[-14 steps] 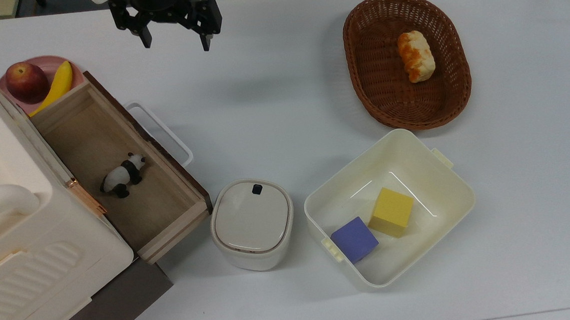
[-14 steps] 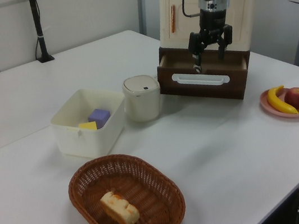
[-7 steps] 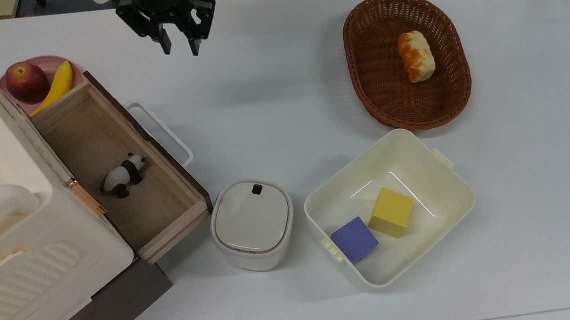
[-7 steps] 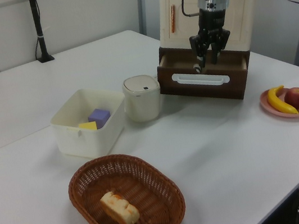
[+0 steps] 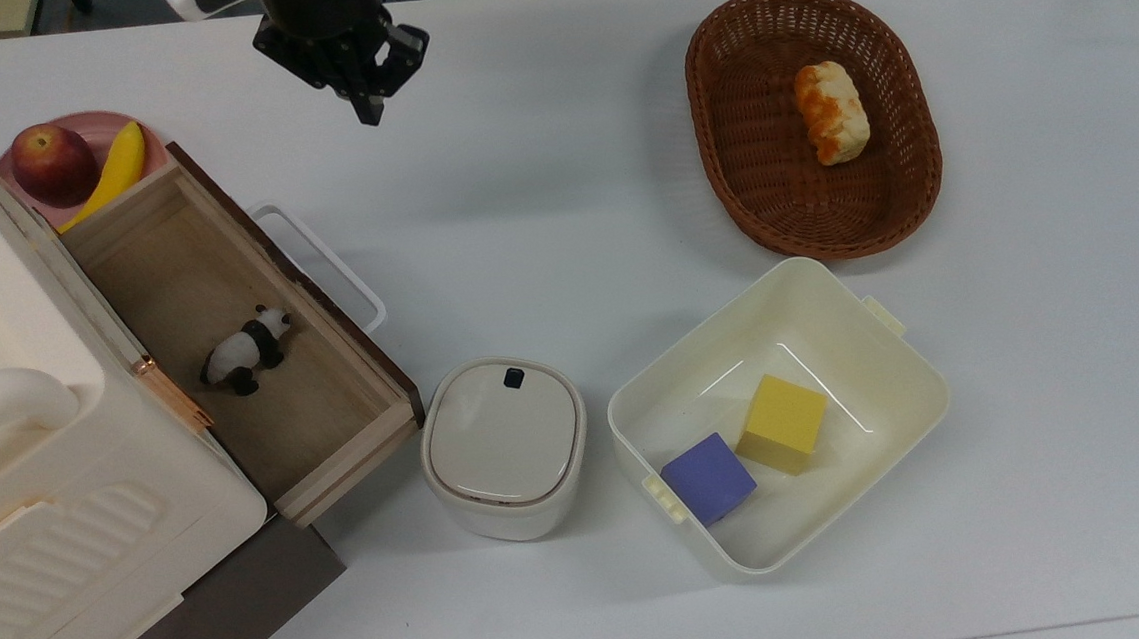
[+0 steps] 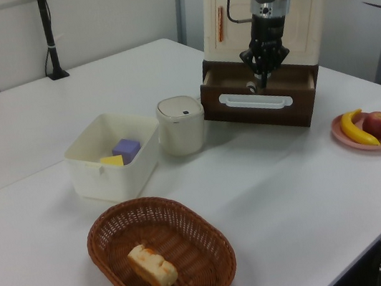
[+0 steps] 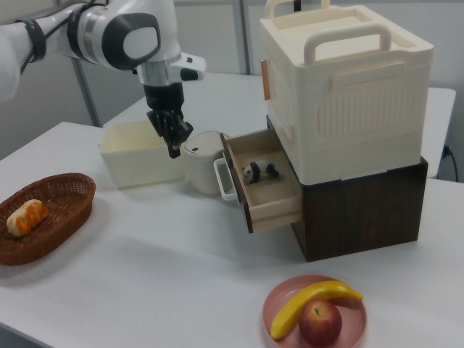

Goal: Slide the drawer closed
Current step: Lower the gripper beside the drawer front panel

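White table (image 5: 562, 210): gripper (image 5: 366, 108) at the top view's upper left, fingers pressed together, empty, above the table in front of the open drawer (image 5: 230, 333).

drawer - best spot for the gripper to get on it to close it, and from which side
Probably the white loop handle on the drawer's dark front panel, near its middle. Come from the open table side, the top view's right, and push toward the cabinet: the front faces that way, and a centred push should keep it straight. The gripper is shut.

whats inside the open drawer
A small panda figure stands on the wooden floor of the drawer. The part of the drawer under the cream cabinet is hidden.
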Motion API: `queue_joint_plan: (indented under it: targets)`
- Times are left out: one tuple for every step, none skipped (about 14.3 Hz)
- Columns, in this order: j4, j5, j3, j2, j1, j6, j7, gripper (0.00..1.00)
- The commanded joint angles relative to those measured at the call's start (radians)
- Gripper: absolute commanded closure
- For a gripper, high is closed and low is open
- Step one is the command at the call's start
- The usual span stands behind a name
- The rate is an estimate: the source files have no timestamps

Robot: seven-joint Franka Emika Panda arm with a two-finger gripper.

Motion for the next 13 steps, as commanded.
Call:
queue_joint_plan:
  targets:
    - [-0.078, 0.026, 0.012, 0.008, -0.024, 0.113, 0.173, 1.0]
    - [-0.098, 0.026, 0.008, 0.035, -0.022, 0.173, 0.256, 1.0]
    - [-0.101, 0.026, 0.003, 0.058, -0.022, 0.213, 0.308, 1.0]
    - [-0.101, 0.025, 0.002, 0.08, -0.021, 0.235, 0.356, 1.0]
    - [-0.101, 0.02, 0.0, 0.095, -0.019, 0.242, 0.39, 1.0]
    - [-0.101, 0.019, 0.002, 0.105, -0.018, 0.261, 0.413, 1.0]
    - [-0.102, 0.019, 0.0, 0.112, -0.018, 0.278, 0.441, 1.0]
    - [-0.101, 0.017, 0.002, 0.123, -0.016, 0.288, 0.457, 1.0]
    - [-0.099, 0.019, 0.002, 0.125, -0.018, 0.301, 0.459, 1.0]
    - [-0.098, 0.02, 0.0, 0.125, -0.021, 0.311, 0.462, 1.0]
    - [-0.096, 0.022, 0.0, 0.125, -0.022, 0.315, 0.462, 1.0]
    - [-0.093, 0.023, -0.001, 0.126, -0.025, 0.316, 0.462, 1.0]
    - [-0.092, 0.023, -0.003, 0.131, -0.03, 0.319, 0.462, 1.0]
